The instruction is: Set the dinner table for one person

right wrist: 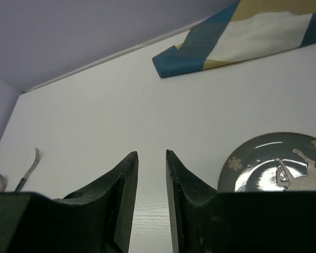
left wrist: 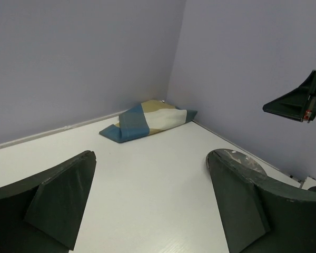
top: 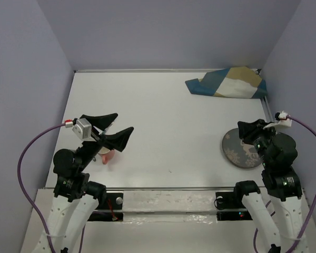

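Note:
The white dinner table (top: pixel 163 116) holds a dark round plate (top: pixel 233 150) with pale snowflake marks at the right; it also shows in the right wrist view (right wrist: pixel 253 168). A folded blue, tan and white placemat (top: pixel 226 84) lies in the far right corner. My left gripper (top: pixel 124 122) is wide open and empty above the table's left side (left wrist: pixel 151 158). A pink object (top: pixel 109 155) shows partly beneath it. My right gripper (top: pixel 242 132) hovers over the plate, jaws a narrow gap apart, nothing between them (right wrist: pixel 151 153). A spoon (right wrist: pixel 26 171) lies far left.
Purple walls (top: pixel 42 63) enclose the table on the left, back and right. A metal rail (top: pixel 163 188) runs along the near edge, by the arm bases. The placemat (left wrist: pixel 147 121) and the plate rim (left wrist: pixel 237 156) show in the left wrist view.

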### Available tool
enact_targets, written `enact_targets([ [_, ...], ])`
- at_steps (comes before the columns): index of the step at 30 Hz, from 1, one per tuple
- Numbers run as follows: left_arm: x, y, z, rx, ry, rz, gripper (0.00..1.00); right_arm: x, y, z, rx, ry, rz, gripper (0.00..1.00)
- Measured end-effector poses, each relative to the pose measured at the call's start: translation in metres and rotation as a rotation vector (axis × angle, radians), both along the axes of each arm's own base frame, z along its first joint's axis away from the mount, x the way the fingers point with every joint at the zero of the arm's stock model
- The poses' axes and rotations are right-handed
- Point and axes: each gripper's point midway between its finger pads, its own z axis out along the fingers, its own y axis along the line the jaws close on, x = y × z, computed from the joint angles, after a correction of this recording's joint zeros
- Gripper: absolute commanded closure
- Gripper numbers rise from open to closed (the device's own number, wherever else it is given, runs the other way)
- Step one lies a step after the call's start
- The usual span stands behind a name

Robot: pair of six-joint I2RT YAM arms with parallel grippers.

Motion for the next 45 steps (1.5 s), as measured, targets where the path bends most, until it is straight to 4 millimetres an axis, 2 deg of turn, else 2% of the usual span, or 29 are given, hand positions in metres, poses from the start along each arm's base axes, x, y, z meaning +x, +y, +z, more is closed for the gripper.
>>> enact_targets([
  [4, -0.003, -0.002, 0.002, 0.002, -0.013, -0.017, 0.01, 0.019, -0.012, -0.016, -0.011, 0.068, -0.082, 0.61],
  [6, -0.005, -0.004, 0.003, 0.005, -0.021, -0.031, 0.01, 0.034, -0.015, -0.033, -0.012, 0.126, -0.115, 0.58],
  [9, -0.010, -0.008, 0.007, 0.006, -0.039, -0.063, 0.01, 0.061, -0.018, -0.074, -0.005, 0.236, -0.162, 0.53],
  [11, -0.014, -0.010, 0.010, 0.006, -0.055, -0.086, 0.01, 0.076, -0.019, -0.092, 0.004, 0.287, -0.185, 0.46],
  [16, -0.018, -0.013, 0.012, 0.007, -0.070, -0.110, 0.01, 0.121, -0.027, -0.136, 0.016, 0.370, -0.285, 0.40],
  [20, -0.019, -0.014, 0.013, 0.002, -0.068, -0.115, 0.01, 0.150, -0.036, -0.165, 0.003, 0.414, -0.366, 0.40],
  [23, -0.020, -0.014, 0.013, 0.001, -0.068, -0.119, 0.01, 0.174, -0.040, -0.177, -0.011, 0.426, -0.405, 0.41],
  [28, -0.022, -0.017, 0.013, -0.002, -0.065, -0.131, 0.01, 0.237, -0.041, -0.190, -0.014, 0.426, -0.433, 0.41],
  [31, -0.021, -0.017, 0.013, -0.004, -0.064, -0.130, 0.01, 0.277, -0.038, -0.193, -0.005, 0.412, -0.424, 0.40],
  [34, -0.019, -0.015, 0.012, -0.008, -0.058, -0.117, 0.01, 0.313, -0.031, -0.205, 0.021, 0.417, -0.396, 0.39],
  [36, -0.018, -0.015, 0.012, -0.008, -0.054, -0.113, 0.01, 0.328, -0.025, -0.213, 0.042, 0.421, -0.379, 0.39],
  [39, -0.018, -0.015, 0.011, -0.008, -0.049, -0.111, 0.01, 0.347, -0.013, -0.236, 0.083, 0.456, -0.340, 0.39],
  [40, -0.017, -0.015, 0.010, -0.007, -0.047, -0.110, 0.01, 0.351, -0.010, -0.241, 0.094, 0.464, -0.331, 0.40],
  [42, -0.016, -0.015, 0.010, -0.007, -0.043, -0.110, 0.01, 0.360, -0.005, -0.249, 0.112, 0.479, -0.316, 0.48],
  [43, -0.015, -0.015, 0.009, -0.005, -0.038, -0.110, 0.01, 0.366, -0.002, -0.257, 0.122, 0.489, -0.310, 0.57],
  [44, -0.015, -0.015, 0.008, -0.005, -0.036, -0.109, 0.01, 0.371, -0.001, -0.257, 0.130, 0.484, -0.304, 0.57],
  [45, -0.014, -0.016, 0.007, -0.004, -0.032, -0.109, 0.01, 0.376, 0.002, -0.257, 0.140, 0.483, -0.296, 0.77],
])
